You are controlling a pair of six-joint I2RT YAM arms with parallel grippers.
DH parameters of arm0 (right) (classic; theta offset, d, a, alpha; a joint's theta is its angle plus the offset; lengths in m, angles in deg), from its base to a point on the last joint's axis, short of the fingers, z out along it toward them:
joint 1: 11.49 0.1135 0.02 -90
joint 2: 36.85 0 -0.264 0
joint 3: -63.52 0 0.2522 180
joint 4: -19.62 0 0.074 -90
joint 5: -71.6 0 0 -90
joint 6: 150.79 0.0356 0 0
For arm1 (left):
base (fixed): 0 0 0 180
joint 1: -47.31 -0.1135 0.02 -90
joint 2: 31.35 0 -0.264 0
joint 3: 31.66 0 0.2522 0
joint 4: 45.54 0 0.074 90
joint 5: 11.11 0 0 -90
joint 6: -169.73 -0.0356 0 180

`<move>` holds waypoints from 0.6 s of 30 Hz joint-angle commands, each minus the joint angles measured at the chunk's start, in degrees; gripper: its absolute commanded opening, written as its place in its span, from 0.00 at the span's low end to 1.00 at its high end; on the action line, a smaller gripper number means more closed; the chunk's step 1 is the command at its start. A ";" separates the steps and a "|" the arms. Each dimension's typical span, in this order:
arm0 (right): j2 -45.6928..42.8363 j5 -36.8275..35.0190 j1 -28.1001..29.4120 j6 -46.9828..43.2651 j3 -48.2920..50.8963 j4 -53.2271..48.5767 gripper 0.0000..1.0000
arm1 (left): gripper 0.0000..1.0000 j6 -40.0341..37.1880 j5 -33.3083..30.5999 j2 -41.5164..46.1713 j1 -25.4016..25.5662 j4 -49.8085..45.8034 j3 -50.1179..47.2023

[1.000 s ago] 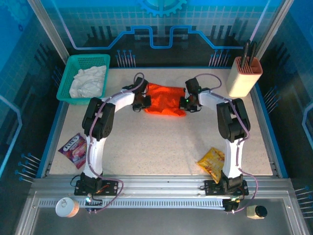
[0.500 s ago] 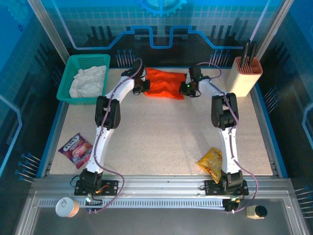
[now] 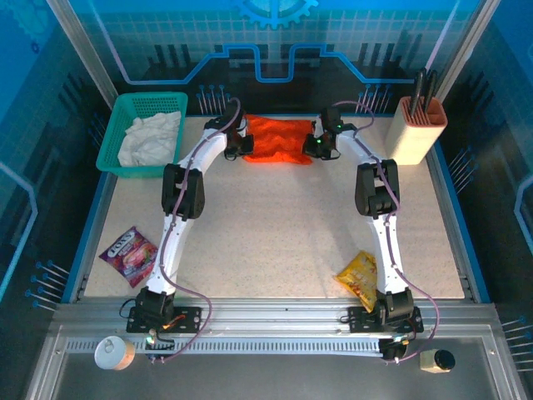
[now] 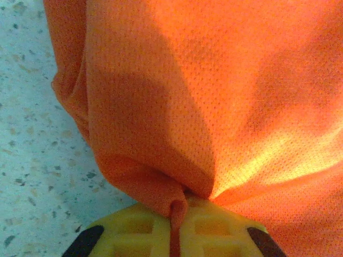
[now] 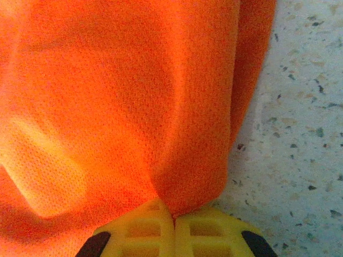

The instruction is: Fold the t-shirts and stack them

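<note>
- Now the orange t-shirt (image 3: 279, 139) lies on the surface (image 3: 275, 233) just right of the green basket (image 3: 112, 142), along the same far edge, folded into a small, wrinkled rectangle.
- The left fingers (image 4: 139, 230) are closed on a pinch of that shirt at the end nearer the basket. A thin fold of cloth runs down into the seam between the yellow pads.
- The right fingers (image 5: 142, 230) are likewise clamped on orange fabric at the end farther from the basket, with the cloth rising straight out from between them.
- Gripping both ends at once looks meant to keep the shirt stretched between the arms, so it can be laid flat. No neat crease shows, but the folding seems to be nearly done.
- The white t-shirt (image 3: 150, 137) sits crumpled inside the basket, and nothing is stacked.
- The surface is pale and speckled. A red snack packet (image 3: 127, 248) lies on the basket's side but nearer the arm bases, and a yellow packet (image 3: 360, 277) lies well apart from the basket, near the right arm's base.
- A beige holder (image 3: 414, 129) with dark utensils stands at the far edge opposite the basket, beyond the shirt.
- Blue-lit patterned panels and metal frame posts rise behind the basket.
</note>
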 commanded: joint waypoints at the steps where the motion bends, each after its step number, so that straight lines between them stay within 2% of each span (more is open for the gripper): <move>1: 0.80 2.10 -1.85 -1.45 -1.13 0.09 0.08 | 0.20 -1.75 -1.82 -0.42 -1.85 -4.46 0.24; 3: -0.87 4.48 -2.25 -1.71 -0.33 0.60 0.19 | 0.29 -1.72 -1.16 1.04 -2.16 -4.50 0.13; 4: -2.22 5.18 -2.35 -2.08 0.20 0.83 0.30 | 0.34 -1.89 -0.91 2.17 -2.25 -4.38 -0.22; 6: -5.31 5.47 -2.52 -3.44 1.00 0.61 0.43 | 0.44 -2.37 0.23 5.33 -2.17 -3.28 -1.70; 8: -8.91 5.16 -2.51 -5.31 1.45 -0.98 0.49 | 0.52 -2.84 0.68 9.26 -2.16 -2.40 -2.98; 10: -13.75 4.24 -2.52 -7.31 2.92 -2.59 0.55 | 0.75 -4.37 0.51 13.77 -2.17 -2.89 -3.04; 12: -20.55 3.32 -2.49 -8.89 6.38 -2.87 0.68 | 0.95 -5.98 -0.14 18.82 -2.17 -3.18 -3.63; 13: -24.28 2.83 -2.46 -9.57 9.04 -2.49 0.75 | 0.99 -6.76 -0.50 21.72 -2.17 -2.80 -4.73; 14: -27.61 2.39 -2.46 -10.14 11.61 -1.98 0.95 | 0.99 -7.29 -0.84 24.96 -2.15 -2.12 -6.30; 15: -31.85 1.62 -2.51 -10.67 15.06 -1.11 1.00 | 0.99 -7.74 -1.04 28.83 -2.17 -0.69 -8.97; 18: -44.74 -0.88 -2.53 -11.94 26.53 2.96 1.00 | 0.99 -8.98 -1.22 42.16 -2.12 7.29 -21.90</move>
